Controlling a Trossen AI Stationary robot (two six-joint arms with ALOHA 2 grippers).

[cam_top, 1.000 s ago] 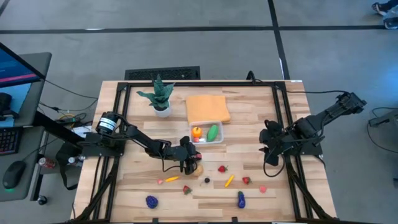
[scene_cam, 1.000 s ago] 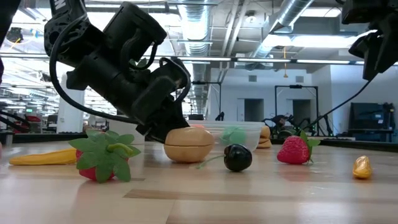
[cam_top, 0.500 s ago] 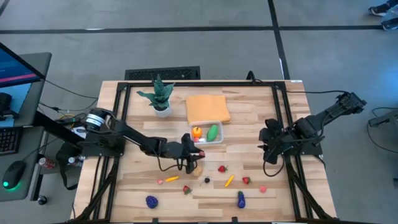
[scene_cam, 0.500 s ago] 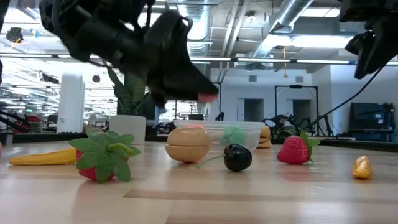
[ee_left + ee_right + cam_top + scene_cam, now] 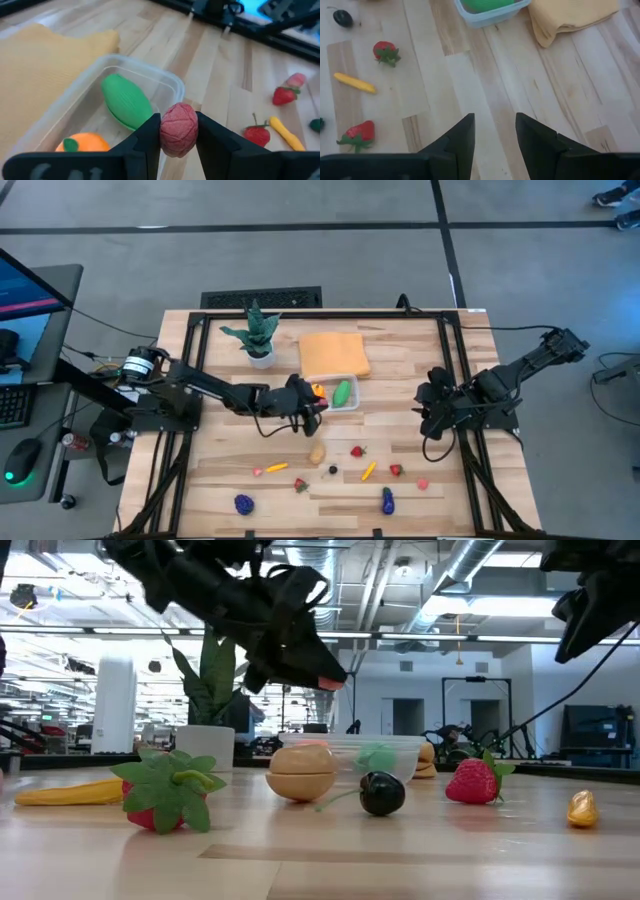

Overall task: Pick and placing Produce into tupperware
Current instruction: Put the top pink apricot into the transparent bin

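Left gripper (image 5: 178,137) pinching a little red wrinkly fruit (image 5: 178,129), up off the table right at the tupperware's near edge

Going near to far with the tupperware (image 5: 349,406) as the anchor: nearest, along the table's front edge, there's a purple piece (image 5: 243,503) and a dark eggplant-looking one (image 5: 387,500); closer to the container sit a strawberry (image 5: 357,451), a yellow pepper (image 5: 369,471) and a tan potato-ish piece (image 5: 316,452). The left fingers are closed snug on the fruit. Inside the tupperware are a green veggie (image 5: 126,101) and an orange one (image 5: 82,142). Well off to its right, the right gripper (image 5: 493,132) hangs with fingers a bit apart, holding nothing. Touching the far side is the orange cloth (image 5: 333,352), with the potted plant (image 5: 256,335) beside it.
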